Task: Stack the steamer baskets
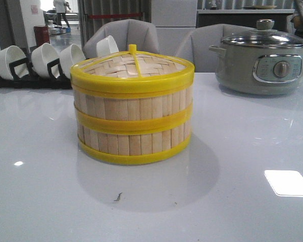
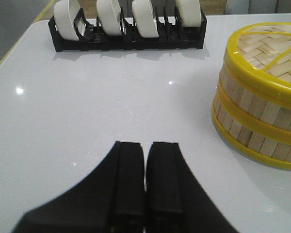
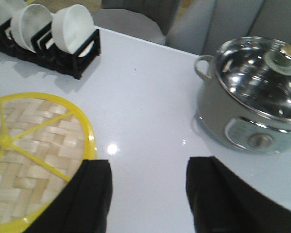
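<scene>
Two steamer baskets (image 1: 134,121) stand stacked one on the other in the middle of the white table, capped by a woven yellow-rimmed lid (image 1: 133,67). The stack shows at the side of the left wrist view as steamer baskets (image 2: 259,111), and the lid (image 3: 34,155) shows from above in the right wrist view. My left gripper (image 2: 146,145) is shut with nothing in it, low over bare table beside the stack. My right gripper (image 3: 148,165) is open and empty, above the table next to the lid's rim. Neither gripper appears in the front view.
A black rack of white bowls (image 1: 35,63) stands at the back left. A grey-green electric pot with a glass lid (image 1: 262,58) sits at the back right. Grey chairs (image 1: 126,35) stand behind the table's far edge.
</scene>
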Motion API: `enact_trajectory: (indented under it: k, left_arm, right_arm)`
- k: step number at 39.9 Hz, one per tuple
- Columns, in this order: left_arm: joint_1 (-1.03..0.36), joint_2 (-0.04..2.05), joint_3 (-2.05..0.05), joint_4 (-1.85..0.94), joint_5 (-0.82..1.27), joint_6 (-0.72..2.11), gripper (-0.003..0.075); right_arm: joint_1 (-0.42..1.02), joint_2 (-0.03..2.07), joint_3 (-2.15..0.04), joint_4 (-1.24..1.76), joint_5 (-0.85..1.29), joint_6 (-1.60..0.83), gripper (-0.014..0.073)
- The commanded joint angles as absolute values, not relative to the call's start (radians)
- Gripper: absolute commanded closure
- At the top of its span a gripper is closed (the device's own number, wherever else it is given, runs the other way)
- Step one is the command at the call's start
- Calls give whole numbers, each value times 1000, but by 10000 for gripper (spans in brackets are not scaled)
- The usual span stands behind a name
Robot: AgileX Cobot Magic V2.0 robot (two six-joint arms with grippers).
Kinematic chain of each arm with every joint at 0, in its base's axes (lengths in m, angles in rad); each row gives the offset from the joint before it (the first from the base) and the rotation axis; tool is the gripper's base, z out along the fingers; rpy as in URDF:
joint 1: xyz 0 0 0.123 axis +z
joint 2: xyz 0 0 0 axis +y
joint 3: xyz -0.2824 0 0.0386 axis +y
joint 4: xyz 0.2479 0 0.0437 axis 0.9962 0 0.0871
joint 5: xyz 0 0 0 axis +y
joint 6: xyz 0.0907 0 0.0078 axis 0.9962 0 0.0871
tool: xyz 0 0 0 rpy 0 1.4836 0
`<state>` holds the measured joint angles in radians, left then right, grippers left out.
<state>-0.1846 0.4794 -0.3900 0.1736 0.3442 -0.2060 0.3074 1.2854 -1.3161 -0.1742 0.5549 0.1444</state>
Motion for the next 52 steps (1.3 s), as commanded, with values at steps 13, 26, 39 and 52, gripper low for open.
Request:
enact_trajectory:
  k: [13,26,39,52]
  left_arm:
    - [-190,481,-421,177,255,-210,636]
    - [-190,481,-421,177,255,-210,636]
    - [-190,481,-421,177,255,-210,636]
    - [-190,481,-421,177,255,-210,636]
  right_arm:
    - [46,731,-860,-193,379,138,139]
    - [-25,346,-594,-93,466,138,164]
    - [-41,227,-375,-93,428,138,296]
    - [-41,225,-325,-95,374,138,525]
